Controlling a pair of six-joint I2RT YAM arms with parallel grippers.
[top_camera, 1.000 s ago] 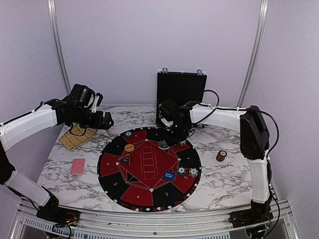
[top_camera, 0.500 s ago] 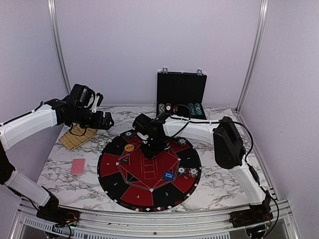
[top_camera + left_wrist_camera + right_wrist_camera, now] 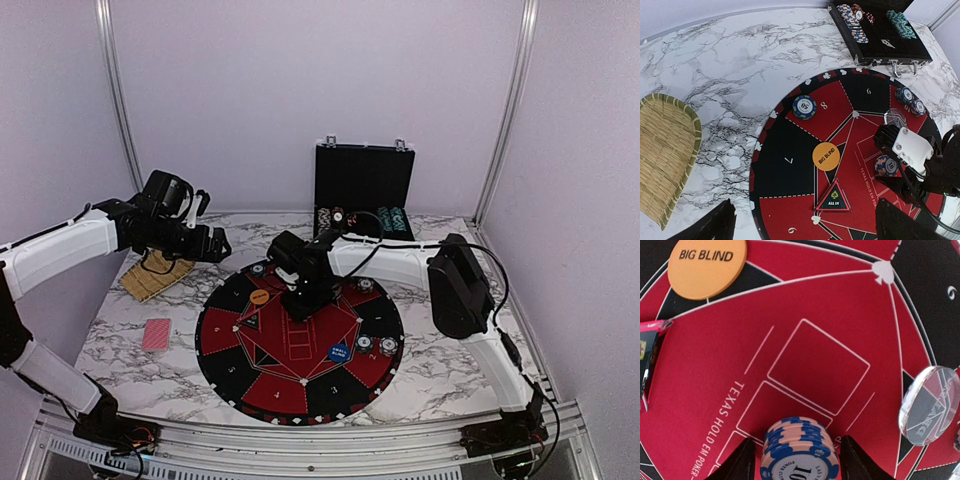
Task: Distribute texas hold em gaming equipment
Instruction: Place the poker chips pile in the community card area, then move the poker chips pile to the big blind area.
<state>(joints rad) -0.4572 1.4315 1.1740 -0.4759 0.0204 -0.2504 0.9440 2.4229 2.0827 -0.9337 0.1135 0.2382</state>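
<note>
- Straddling a short stack of blue-and-peach chips (image 3: 799,452), the right pincer (image 3: 797,462) hangs low over the red centre of the round mat (image 3: 840,305). Its fingers (image 3: 740,465) stand at middling width, close on either side of the stack. The stack sits on the mat. Whether the pads press it, I cannot tell.
- The left pincer (image 3: 810,225) is spread wide with nothing between its fingers. It hovers above the marble between the bamboo tray (image 3: 665,150) and the mat.
- The black case (image 3: 880,47) lies open at the back of the table, just beside the mat's far rim. Inside are a row of blue-and-peach chips (image 3: 850,20), some dark red chips (image 3: 863,12) and a row of teal chips (image 3: 900,22).
- On the mat, the orange BIG BLIND disc (image 3: 826,156) lies by segment 7, and a teal chip (image 3: 804,107) lies on segment 8.
- Two more chips (image 3: 910,100) lie on a red segment further right, and the clear disc (image 3: 896,117) lies just beside the right pincer.
- A blue disc (image 3: 339,352) and two grey-white chips (image 3: 377,345) lie at the mat's near right.
- A red-backed card (image 3: 157,334) lies on the marble left of the mat.
</note>
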